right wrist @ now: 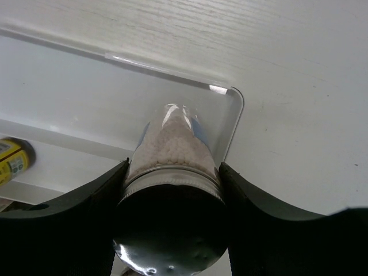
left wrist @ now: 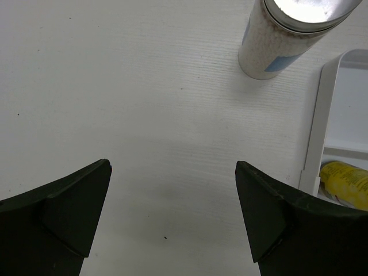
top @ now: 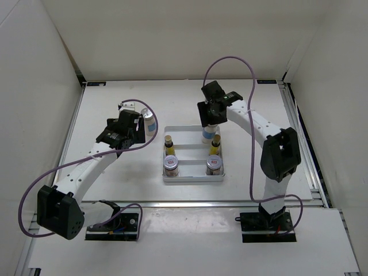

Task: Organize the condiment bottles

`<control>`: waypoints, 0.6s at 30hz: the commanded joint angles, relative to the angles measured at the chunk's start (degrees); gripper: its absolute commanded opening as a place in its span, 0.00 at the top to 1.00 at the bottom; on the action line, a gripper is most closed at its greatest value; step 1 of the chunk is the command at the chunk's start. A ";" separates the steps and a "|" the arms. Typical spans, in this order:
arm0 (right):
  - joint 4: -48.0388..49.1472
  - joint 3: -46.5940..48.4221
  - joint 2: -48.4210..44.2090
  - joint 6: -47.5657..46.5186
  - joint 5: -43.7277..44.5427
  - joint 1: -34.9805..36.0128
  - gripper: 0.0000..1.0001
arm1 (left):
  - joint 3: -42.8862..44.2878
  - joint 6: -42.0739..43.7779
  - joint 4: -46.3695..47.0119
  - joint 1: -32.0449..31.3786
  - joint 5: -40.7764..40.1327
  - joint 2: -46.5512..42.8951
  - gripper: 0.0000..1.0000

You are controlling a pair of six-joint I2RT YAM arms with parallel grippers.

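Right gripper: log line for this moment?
right gripper shut on white bottle at tray far-right corner | left gripper open, empty | second white bottle outside tray

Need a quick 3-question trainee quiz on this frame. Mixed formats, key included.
1. True or false: the left claw is shut on a bottle.
2. Multiple choice: the white bottle held by the right claw is at which part of the tray? A) far right corner B) near left corner C) outside the tray
3. Fill in: besides that bottle, ___ containers stand in the tray.

Key: 1 false, it is open with nothing between its fingers; 2 A; 3 four, namely two yellow bottles and two jars.
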 commanded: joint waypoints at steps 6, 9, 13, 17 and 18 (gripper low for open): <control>2.88 2.42 1.12 0.08 1.65 0.07 0.17 | 5.12 -0.23 0.55 0.13 4.56 0.92 0.00; 0.86 4.52 0.60 2.10 3.23 0.07 0.00 | 9.69 -0.75 0.03 0.13 5.09 2.59 0.00; -0.46 7.35 -1.68 3.51 1.49 -0.45 0.00 | 17.49 -1.63 1.69 0.13 5.70 7.59 0.00; -1.25 7.43 -8.97 3.51 -1.07 -0.45 0.00 | 27.46 0.48 1.69 0.13 6.94 18.95 0.00; -1.25 6.65 -10.29 3.51 -1.07 -0.45 0.00 | 28.68 0.48 1.69 0.65 6.94 20.69 0.00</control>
